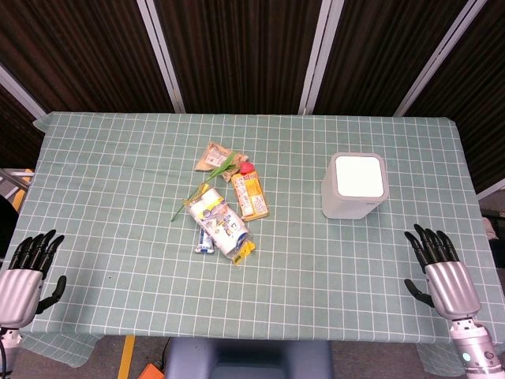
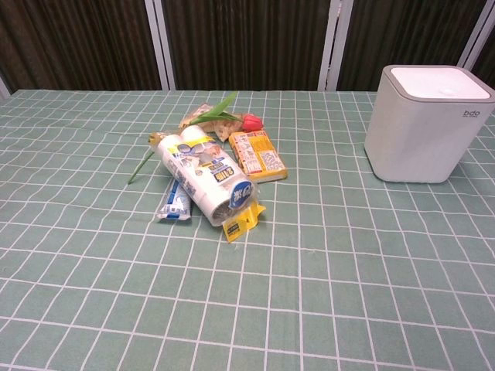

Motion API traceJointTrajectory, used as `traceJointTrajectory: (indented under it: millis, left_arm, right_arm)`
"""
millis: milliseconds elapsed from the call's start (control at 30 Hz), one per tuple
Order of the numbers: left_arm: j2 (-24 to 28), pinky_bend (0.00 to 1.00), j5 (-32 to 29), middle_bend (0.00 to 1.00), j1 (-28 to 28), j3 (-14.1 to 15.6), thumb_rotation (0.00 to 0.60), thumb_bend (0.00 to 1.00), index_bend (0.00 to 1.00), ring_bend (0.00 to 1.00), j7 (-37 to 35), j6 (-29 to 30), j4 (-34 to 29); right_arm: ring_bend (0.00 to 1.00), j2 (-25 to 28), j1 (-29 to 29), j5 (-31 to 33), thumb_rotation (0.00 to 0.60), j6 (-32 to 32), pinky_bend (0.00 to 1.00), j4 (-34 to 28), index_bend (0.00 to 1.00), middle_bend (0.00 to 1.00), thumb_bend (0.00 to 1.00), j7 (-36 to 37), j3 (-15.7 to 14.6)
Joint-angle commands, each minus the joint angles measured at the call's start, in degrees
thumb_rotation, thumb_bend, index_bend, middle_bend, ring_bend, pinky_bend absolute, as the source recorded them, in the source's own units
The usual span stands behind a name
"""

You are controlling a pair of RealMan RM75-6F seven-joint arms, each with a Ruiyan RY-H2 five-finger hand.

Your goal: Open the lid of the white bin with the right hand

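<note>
At the far left edge of the table (image 1: 95,237) we saw the left hand (image 1: 28,264) resting near the cloth's corner, its fingers spread apart and holding nothing; it had no part in this job. Moving toward the middle, we found a heap of litter: a rolled plastic packet (image 2: 209,182), an orange box (image 2: 259,154) just beside it, a crumpled wrapper (image 1: 217,156) behind, and a red flower (image 2: 251,121) on its green stalk lying across the pile. None of it stood in the way of the work.

Further right stood the white bin (image 2: 421,135), upright and well apart from the litter. Its lid (image 1: 359,175) lay flat and closed, flush in the rim as far as we could tell from both views.

At the far right the right hand (image 1: 442,264) hovered by the table's near edge, fingers apart and empty, near the bin but clear of it. We judged the task not yet begun: the whole reach, the press or lift, and the opening all remained.
</note>
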Motion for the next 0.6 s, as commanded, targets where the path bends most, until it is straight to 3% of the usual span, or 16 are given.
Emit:
traceJointTrajectory:
  millis: [33, 167, 200, 267, 300, 367, 400, 467, 600]
  left_arm:
    - [0.0, 0.09, -0.1, 0.0, 0.0, 0.0, 0.6, 0.48, 0.0, 0.0, -0.1, -0.1, 0.1]
    - [0.1, 0.09, -0.5, 0.0, -0.1, -0.1, 0.6, 0.48, 0.0, 0.0, -0.4, -0.5, 0.1]
    - [0.2, 0.09, -0.6, 0.0, -0.1, -0.2, 0.6, 0.48, 0.0, 0.0, -0.5, -0.5, 0.1]
    - [0.3, 0.09, -0.6, 0.0, -0.1, -0.2, 0.6, 0.48, 0.0, 0.0, -0.9, -0.4, 0.1]
    - [0.3, 0.09, -0.6, 0.0, -0.1, -0.3, 0.6, 0.48, 0.0, 0.0, -1.0, -0.4, 0.2]
    - [0.3, 0.09, -0.5, 0.0, -0.2, -0.3, 0.6, 0.48, 0.0, 0.0, -1.2, -0.3, 0.2]
    - [0.2, 0.08, -0.3, 0.0, -0.2, -0.3, 0.6, 0.48, 0.0, 0.0, -1.3, -0.2, 0.2]
    - [0.2, 0.08, 0.1, 0.0, -0.2, -0.2, 0.6, 0.48, 0.0, 0.0, -1.4, -0.1, 0.2]
    - [0.3, 0.08, -0.1, 0.0, -0.2, -0.2, 0.6, 0.48, 0.0, 0.0, -1.7, -0.1, 0.2]
  right_arm:
    - [0.0, -0.2, 0.1, 0.2, 0.6, -0.3, 0.0, 0.1, 0.0, 0.0, 0.35, -0.2, 0.1]
    - [0.0, -1.0, 0.8, 0.8, 0.6, -0.9, 0.0, 0.3, 0.0, 0.0, 0.35, -0.8, 0.9]
    - [0.07, -1.0, 1.2, 1.1, 0.6, -1.2, 0.07, 0.0, 0.0, 0.08, 0.35, -1.2, 1.3]
    - [0.39, -0.5, 2.6, 2.6, 0.6, -3.1, 0.4, -1.6, 0.0, 0.34, 0.35, -1.8, 2.6]
    - [0.64, 0.0, 3.6, 3.6, 0.6, -4.8, 0.64, -2.6, 0.0, 0.55, 0.35, -1.9, 3.1]
    - [0.9, 1.2, 6.2, 6.3, 0.6, -9.0, 0.91, -4.5, 0.0, 0.8, 0.35, -3.7, 4.7]
    - [0.97, 1.3, 7.3, 7.6, 0.6, -10.4, 0.97, -5.0, 0.0, 0.89, 0.35, -4.8, 5.6]
    - [1.0, 1.4, 9.6, 10.8, 0.6, -13.1, 1.0, -6.4, 0.0, 0.97, 0.35, -7.4, 7.6]
    - [1.0, 1.7, 13.6, 17.9, 0.6, -18.3, 1.0, -8.8, 0.0, 1.0, 0.35, -12.0, 10.4]
